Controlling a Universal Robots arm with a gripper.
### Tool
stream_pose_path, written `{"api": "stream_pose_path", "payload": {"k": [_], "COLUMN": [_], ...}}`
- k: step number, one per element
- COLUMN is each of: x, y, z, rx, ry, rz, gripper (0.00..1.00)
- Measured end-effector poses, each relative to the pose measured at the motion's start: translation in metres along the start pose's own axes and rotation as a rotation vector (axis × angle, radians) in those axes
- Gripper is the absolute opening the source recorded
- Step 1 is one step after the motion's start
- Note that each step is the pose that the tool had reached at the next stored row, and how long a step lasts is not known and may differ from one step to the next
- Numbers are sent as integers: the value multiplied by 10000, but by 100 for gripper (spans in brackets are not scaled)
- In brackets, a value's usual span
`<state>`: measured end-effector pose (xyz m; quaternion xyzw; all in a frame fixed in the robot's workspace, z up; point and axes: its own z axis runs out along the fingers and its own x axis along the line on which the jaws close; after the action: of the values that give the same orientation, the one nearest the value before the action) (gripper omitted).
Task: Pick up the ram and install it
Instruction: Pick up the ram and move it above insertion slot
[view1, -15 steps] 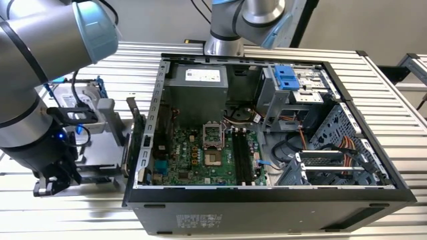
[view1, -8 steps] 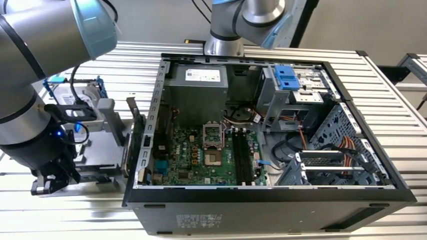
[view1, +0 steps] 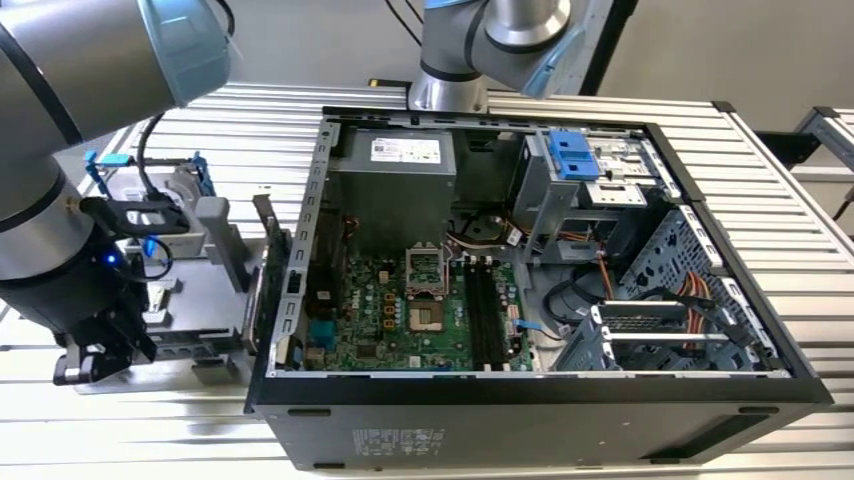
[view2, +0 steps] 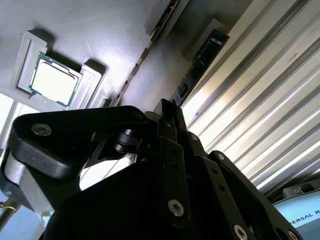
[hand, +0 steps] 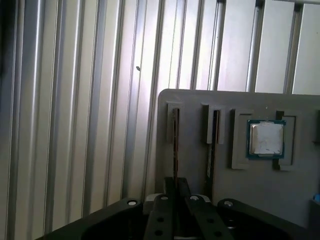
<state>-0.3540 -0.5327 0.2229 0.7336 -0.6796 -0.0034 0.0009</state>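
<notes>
Where the ram (hand: 174, 145) sits: edge-up in the holder (hand: 200, 100), on the bench (view1: 267, 110) at the exterior view's left, outside the case (view1: 534, 400).
End effector (hand: 176, 186): lined up with that ram; grip state — closed.
Grip advice: centre on its edge, draw it straight out of the holder — no twisting.
</notes>
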Motion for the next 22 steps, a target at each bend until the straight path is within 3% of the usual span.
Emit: {"api": "stream_pose_path", "payload": {"k": [13,22], "x": [-1,-1], "y": [3,4], "z": [-161,-310], "rx": [4,4], "ry": [-16,-17], "rz": [658,769], "gripper": [0,0]}}
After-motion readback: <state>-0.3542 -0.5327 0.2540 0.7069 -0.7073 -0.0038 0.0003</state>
